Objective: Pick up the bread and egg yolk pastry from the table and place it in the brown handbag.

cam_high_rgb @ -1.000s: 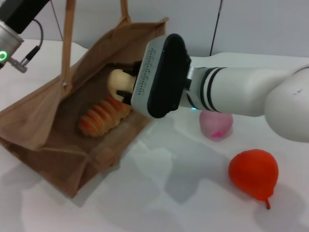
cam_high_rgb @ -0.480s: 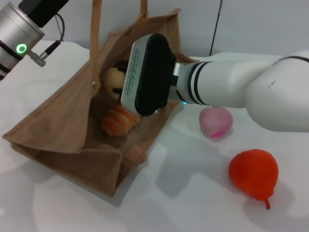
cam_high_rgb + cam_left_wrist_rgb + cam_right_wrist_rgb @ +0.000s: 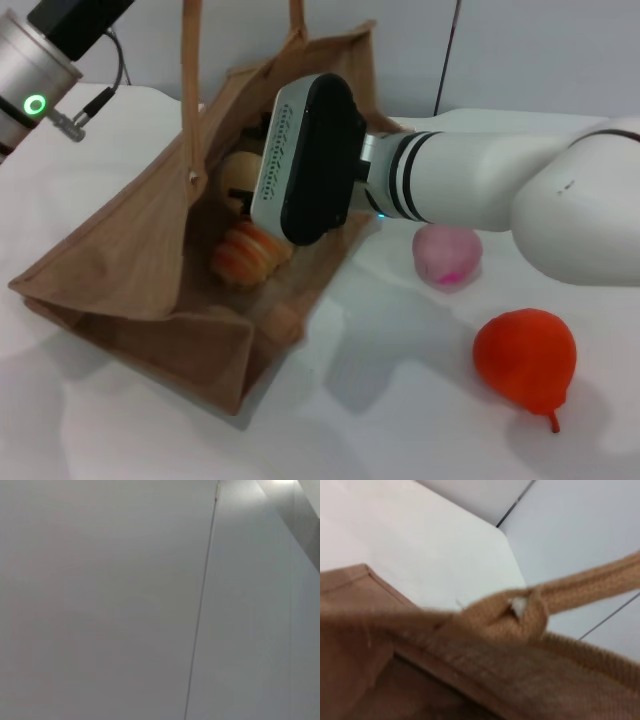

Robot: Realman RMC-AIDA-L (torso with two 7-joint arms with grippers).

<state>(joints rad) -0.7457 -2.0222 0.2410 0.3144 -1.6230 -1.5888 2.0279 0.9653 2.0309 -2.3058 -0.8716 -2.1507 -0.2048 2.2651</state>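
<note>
Right claw reaches into the mouth of the brown handbag, grip hidden, beside the egg yolk pastry and bread inside; pulling out could snag the bag and tip it.

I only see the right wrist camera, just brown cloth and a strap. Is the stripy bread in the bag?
Observer: Yes, the bread lies inside the brown handbag.
Kid: Where's the little yellow ball?
Observer: The egg yolk pastry is in the bag's mouth too, above the bread, right by the right claw.
Kid: What got left outside?
Observer: A pink round fruit and a red-orange pear, both beside the bag.
</note>
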